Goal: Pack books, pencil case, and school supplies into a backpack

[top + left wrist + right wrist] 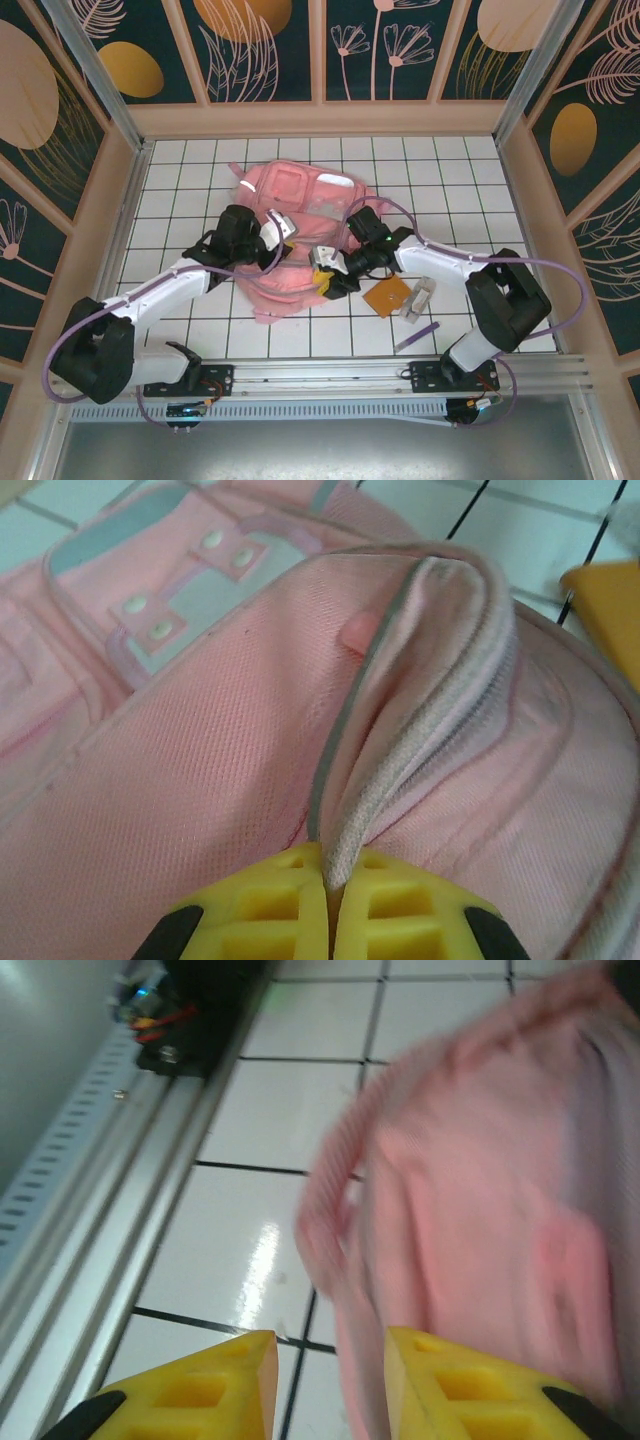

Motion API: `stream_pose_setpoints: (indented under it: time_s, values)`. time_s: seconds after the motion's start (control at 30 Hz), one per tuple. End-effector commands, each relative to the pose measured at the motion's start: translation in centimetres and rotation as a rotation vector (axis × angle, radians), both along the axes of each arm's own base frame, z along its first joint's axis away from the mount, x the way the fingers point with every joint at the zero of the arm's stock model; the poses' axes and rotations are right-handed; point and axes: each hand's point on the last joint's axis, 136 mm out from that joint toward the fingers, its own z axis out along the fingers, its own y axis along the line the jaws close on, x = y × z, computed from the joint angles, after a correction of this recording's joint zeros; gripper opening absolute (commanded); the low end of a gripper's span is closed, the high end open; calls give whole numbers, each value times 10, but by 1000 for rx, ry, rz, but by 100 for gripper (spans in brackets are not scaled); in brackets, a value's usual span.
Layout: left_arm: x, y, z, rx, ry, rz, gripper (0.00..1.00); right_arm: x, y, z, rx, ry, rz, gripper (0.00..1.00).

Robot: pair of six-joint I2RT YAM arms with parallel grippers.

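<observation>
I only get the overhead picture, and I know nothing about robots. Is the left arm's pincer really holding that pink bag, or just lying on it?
Observer: Holding it. The left wrist camera shows the left pincer shut on a raised fold of the backpack, along its grey-trimmed edge.
Operator: And the right arm's pincer?
Observer: In the right wrist camera the right pincer is open, its jaws apart, with a blurred pink edge of the backpack hanging in the gap.
</observation>
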Motion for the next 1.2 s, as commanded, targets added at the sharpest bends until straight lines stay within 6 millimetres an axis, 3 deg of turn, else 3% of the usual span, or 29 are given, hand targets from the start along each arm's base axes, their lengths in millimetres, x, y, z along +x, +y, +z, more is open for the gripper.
stream_pose_setpoints:
  time_s: [0.0, 0.13, 0.33, 0.53, 0.6, 0.73, 0.83, 0.97, 1.17]
  values:
    - [7, -24, 51, -152, -142, -71, 0, -22, -8, 28, 109, -36, 132, 34]
    - [3, -20, 43, -139, -140, -82, 0, -9, -21, 29, 120, -174, 119, 34]
    - [-4, -19, 31, -118, -119, -110, 0, 44, -29, 29, 115, -538, -74, 36]
    - [-3, -21, 29, -139, -106, -102, 0, 72, -46, 41, 147, -624, -237, 40]
    - [0, -23, 33, -152, -101, -96, 0, 83, -51, 48, 183, -603, -362, 46]
    - [9, -25, 41, -173, -87, -60, 0, 69, -47, 56, 272, -335, -457, 49]
    - [9, -30, 49, -216, -72, -65, 0, 51, -44, 42, 272, -238, -501, 52]
    - [11, -34, 57, -265, -59, -57, 0, 65, -53, 26, 219, -159, -621, 49]
    - [19, -32, 69, -306, -79, -4, 0, 56, -49, 18, 209, -36, -596, 47]
